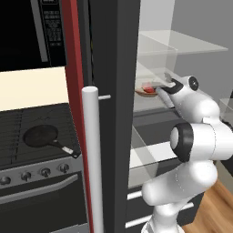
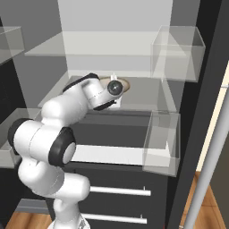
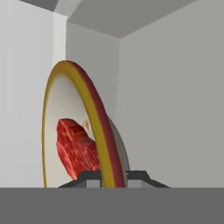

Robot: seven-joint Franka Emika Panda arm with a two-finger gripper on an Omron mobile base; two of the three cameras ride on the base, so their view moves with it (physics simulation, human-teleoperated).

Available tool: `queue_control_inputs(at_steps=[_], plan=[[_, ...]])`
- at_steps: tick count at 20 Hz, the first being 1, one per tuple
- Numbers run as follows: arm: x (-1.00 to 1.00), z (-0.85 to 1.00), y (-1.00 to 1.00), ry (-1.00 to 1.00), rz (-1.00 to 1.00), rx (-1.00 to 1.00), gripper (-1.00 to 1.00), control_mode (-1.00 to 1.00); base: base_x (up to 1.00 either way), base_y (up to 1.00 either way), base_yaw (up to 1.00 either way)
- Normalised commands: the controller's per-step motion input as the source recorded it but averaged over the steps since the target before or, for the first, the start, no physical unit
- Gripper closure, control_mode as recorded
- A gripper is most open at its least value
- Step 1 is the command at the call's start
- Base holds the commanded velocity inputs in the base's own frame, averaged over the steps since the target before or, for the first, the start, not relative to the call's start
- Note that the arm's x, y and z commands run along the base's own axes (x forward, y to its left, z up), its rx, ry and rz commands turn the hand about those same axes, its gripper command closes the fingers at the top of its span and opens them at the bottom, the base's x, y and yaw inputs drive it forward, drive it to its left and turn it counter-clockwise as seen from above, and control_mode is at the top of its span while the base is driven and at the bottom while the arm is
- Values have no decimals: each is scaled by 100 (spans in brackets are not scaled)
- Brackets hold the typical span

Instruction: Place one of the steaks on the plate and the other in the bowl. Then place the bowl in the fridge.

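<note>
Bowl (image 3: 98, 131): shallow, tan and ochre outside and rim, whitish inside. It is seen edge-on in the hand view, with its rim gripped between the two fingers (image 3: 89, 180), one on the inner side and one on the outer side. The fingers are drawn narrow and are clamped on that rim. In the left base view the bowl (image 1: 148, 92) is seen just ahead of the gripper (image 1: 164, 89), inside the fridge (image 1: 111, 54), level with a glass shelf (image 1: 150, 103). Whether its base touches the shelf cannot be told. In the right base view only a strip of the rim (image 2: 124, 85) is seen past the hand.

Steak (image 3: 76, 148): one raw red slab, glossy, is held in the bowl, directly beyond the inner finger. From the left base view it is seen as a small red patch (image 1: 148, 86) above the rim.

Fridge: dark body, pale grey interior, door open. Further glass shelves are set above the fingers, and clear door bins (image 2: 179, 51) are seen to their side in the right base view. Dark drawer fronts with bar handles (image 2: 118, 191) lie well below the fingers.

Stove (image 1: 32, 150): black, with knobs along the front, well apart from the fingers, beyond the fridge wall. A dark frying pan (image 1: 42, 136) is set on its grate.
</note>
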Motion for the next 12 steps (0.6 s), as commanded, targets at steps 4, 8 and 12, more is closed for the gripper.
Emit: queue_control_inputs(at_steps=[4, 8, 12], plan=[[54, -9, 0, 0, 0, 0, 100, -100, 0, 0, 0], [46, -27, 0, -3, 0, 0, 100, -100, 0, 0, 0], [33, -16, 0, -1, 0, -2, 100, -100, 0, 0, 0]])
